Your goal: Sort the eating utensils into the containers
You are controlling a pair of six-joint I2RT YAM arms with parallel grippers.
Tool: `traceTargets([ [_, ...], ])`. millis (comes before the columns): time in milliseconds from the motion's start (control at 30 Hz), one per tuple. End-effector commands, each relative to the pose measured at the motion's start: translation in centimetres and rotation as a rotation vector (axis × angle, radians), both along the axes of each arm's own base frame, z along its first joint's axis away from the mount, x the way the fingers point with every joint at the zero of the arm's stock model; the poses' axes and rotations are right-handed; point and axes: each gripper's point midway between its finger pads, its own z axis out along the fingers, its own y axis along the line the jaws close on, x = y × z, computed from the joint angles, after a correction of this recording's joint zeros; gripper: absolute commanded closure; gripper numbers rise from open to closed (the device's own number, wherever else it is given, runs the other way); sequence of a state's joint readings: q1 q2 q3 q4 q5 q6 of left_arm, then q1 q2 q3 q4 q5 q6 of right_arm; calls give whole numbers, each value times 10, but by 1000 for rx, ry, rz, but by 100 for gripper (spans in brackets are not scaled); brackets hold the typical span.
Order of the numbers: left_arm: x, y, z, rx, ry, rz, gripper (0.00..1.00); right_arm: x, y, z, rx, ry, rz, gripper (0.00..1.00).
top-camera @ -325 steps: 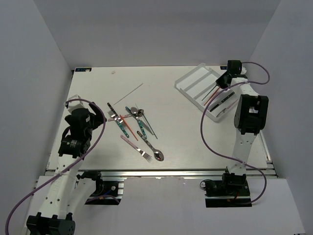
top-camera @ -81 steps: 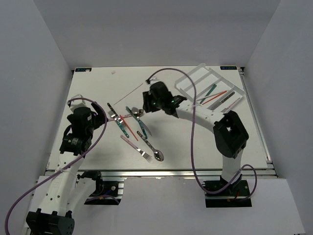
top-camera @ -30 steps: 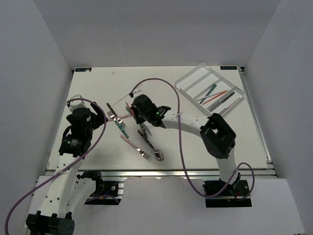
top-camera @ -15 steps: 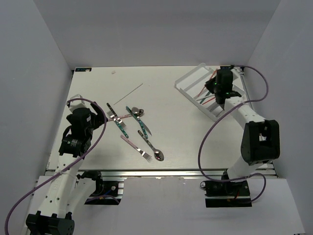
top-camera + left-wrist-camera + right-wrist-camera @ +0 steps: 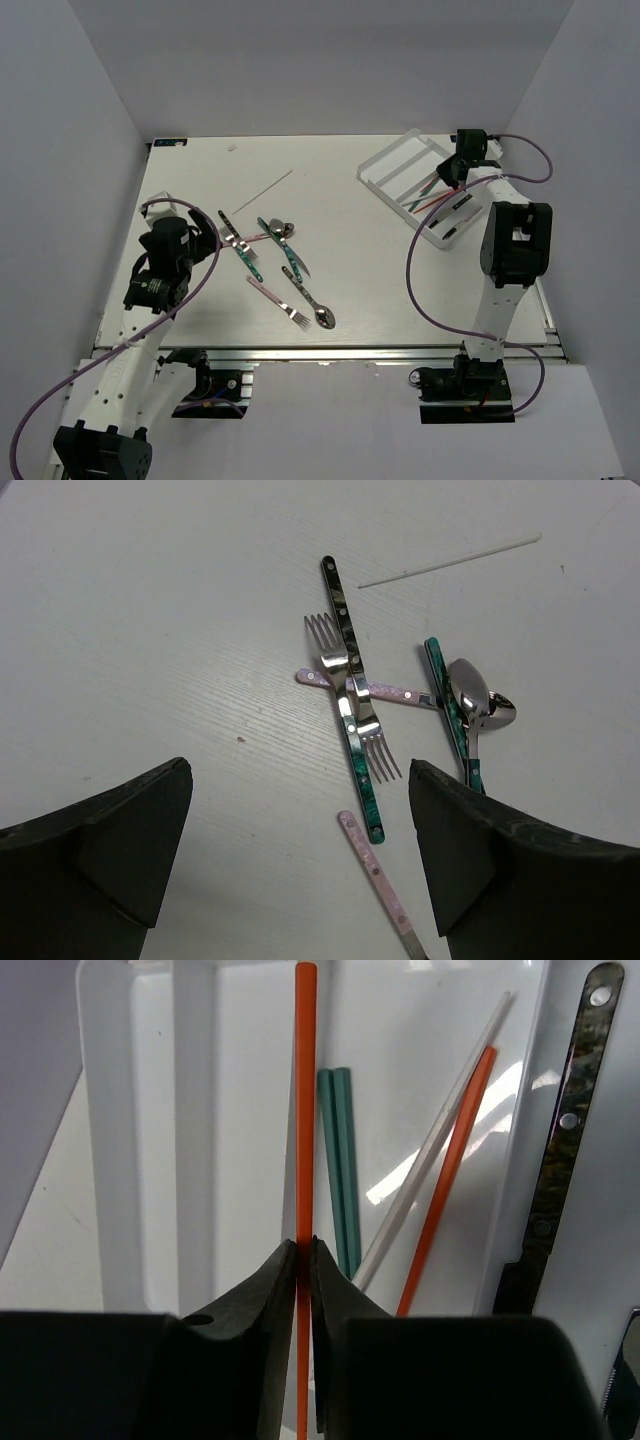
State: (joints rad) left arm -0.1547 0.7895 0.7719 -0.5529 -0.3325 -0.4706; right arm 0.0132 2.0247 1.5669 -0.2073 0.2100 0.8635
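Tray (image 5: 392, 163): no lettering I can read.
Utensil handles (image 5: 337, 595): no brand legible.
Orange stick (image 5: 305, 1110): plain, no print.
Small far-corner marks (image 5: 168, 142): too small to read.

Both arms I was driving, the left arm (image 5: 160, 270) and the right arm (image 5: 512, 245), wore white shells on their links with black housings at the joints. A lilac cable (image 5: 408, 272) looped loosely along each one from a black base (image 5: 465, 385) bolted by the aluminium rail (image 5: 330, 352) at the near edge of the table (image 5: 350, 270). Up close, the fingers (image 5: 90, 850) of the left gripper (image 5: 300, 775) were plain matte black wedges, while the right gripper (image 5: 304, 1245) had black ones tapering to thin tips, one with a small round hole in it.
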Motion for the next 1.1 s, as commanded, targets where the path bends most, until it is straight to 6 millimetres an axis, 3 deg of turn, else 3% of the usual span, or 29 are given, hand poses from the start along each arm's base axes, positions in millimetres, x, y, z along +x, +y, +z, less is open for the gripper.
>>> traceTargets([
  [0,1,0,-1,11,4,-1,2,0,5,-2,30,14,9,82],
  [33,2,0,-2,12,7,0,2,0,5,-6,34,22,12,76],
  [133,2,0,-2,14,9,-1,2,-2,9,-12,46,38,30,74],
  [300,10,-7,-2,8,28,-39,2,-7,7,6,37,17,30,37],
  [367,18,-10,-4,7,51,-45,2,-11,8,22,35,-11,37,34],
  [433,31,-14,14,-1,19,-59,2,-20,15,39,52,-39,78,34],
  [467,42,-18,11,-3,40,-74,2,-23,20,47,66,-61,107,34],
  [500,51,-21,14,-1,45,-82,2,-29,41,56,125,-93,209,34],
  [533,72,-26,19,13,63,-106,2,-37,54,70,131,-166,289,32],
  [600,96,-29,24,64,74,-153,2,-59,84,79,195,-191,443,30],
  [633,113,-34,38,82,45,-184,2,-73,98,91,167,-216,505,30],
  [667,134,-37,22,97,76,-197,2,-90,107,76,158,-193,541,29],
  [700,147,-42,17,123,85,-243,2,-100,114,73,140,-202,564,29],
  [733,166,-49,27,133,60,-284,2,-116,126,84,129,-242,606,29],
  [767,179,-58,22,137,65,-339,2,-130,130,68,129,-239,637,29],
  [800,193,-79,-13,129,138,-484,2,-146,139,74,159,-257,695,29],
  [833,202,-91,-21,120,152,-561,2,-157,143,70,177,-248,722,29],
  [867,217,-102,-10,115,132,-617,2,-168,146,65,188,-242,754,29],
  [900,226,-117,-40,85,180,-707,2,-188,149,58,211,-238,790,29],
  [933,233,-125,-44,81,179,-746,2,-198,151,53,218,-230,805,29],
  [967,247,-132,-35,83,139,-767,2,-207,152,49,221,-231,817,29],
  [1033,257,-147,-59,163,137,-845,2,-229,155,41,237,-229,845,29],
  [1067,266,-152,-61,197,110,-850,2,-236,156,40,236,-238,863,29],
])
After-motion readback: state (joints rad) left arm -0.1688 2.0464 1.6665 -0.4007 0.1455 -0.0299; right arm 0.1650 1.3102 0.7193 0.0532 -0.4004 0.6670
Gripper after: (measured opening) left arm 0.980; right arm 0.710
